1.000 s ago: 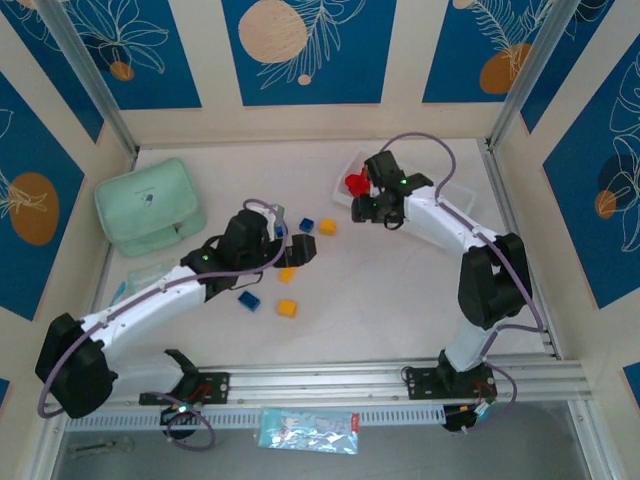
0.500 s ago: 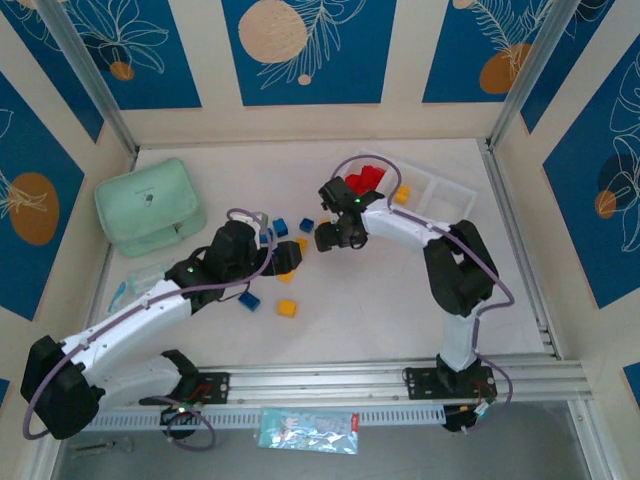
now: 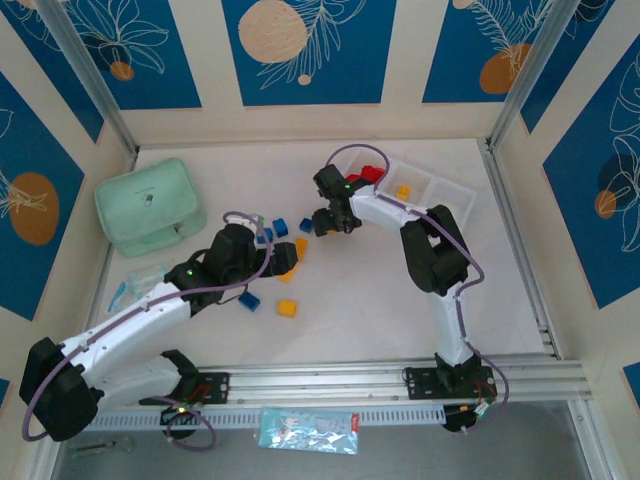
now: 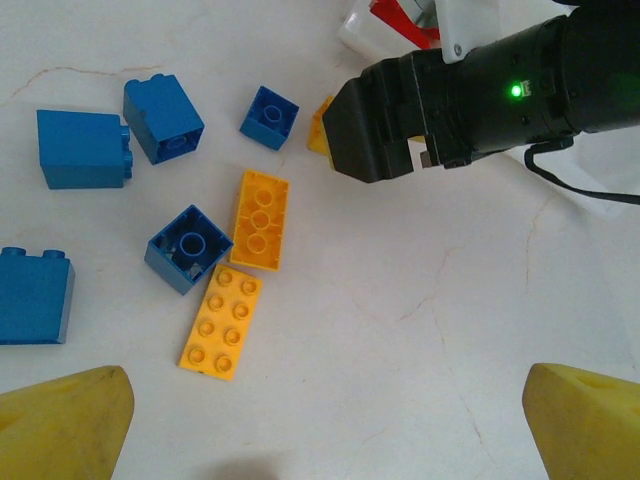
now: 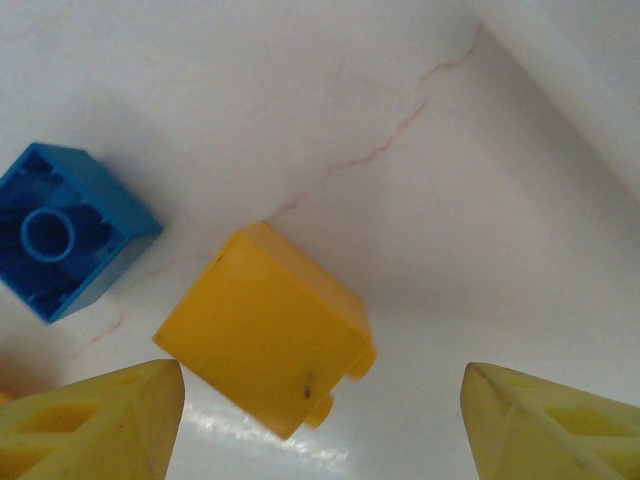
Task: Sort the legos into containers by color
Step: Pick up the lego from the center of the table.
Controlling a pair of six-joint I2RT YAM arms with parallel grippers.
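Loose legos lie mid-table: blue ones (image 3: 281, 227) and yellow ones (image 3: 287, 308). In the left wrist view, two flat yellow bricks (image 4: 260, 220) sit among several blue bricks (image 4: 163, 118). My left gripper (image 4: 325, 430) hovers open over bare table just near of them. My right gripper (image 3: 322, 222) is low over a yellow cube brick (image 5: 265, 340) lying on its side. That gripper (image 5: 320, 430) is open, with the cube between its fingers (image 5: 100, 420) and nearer the left one. An upturned blue brick (image 5: 65, 230) lies beside it. The white tray (image 3: 440, 183) of containers holds red legos (image 3: 365, 177) and a yellow one (image 3: 403, 191).
A mint green zip case (image 3: 150, 205) sits at the far left, with a clear plastic bag (image 3: 140, 275) in front of it. The right arm's black wrist (image 4: 450, 100) hangs close above the brick cluster. Walls enclose the table on three sides.
The right arm swung left from the tray down to the loose bricks, and its jaws widened. The left arm drew back slightly toward the left.
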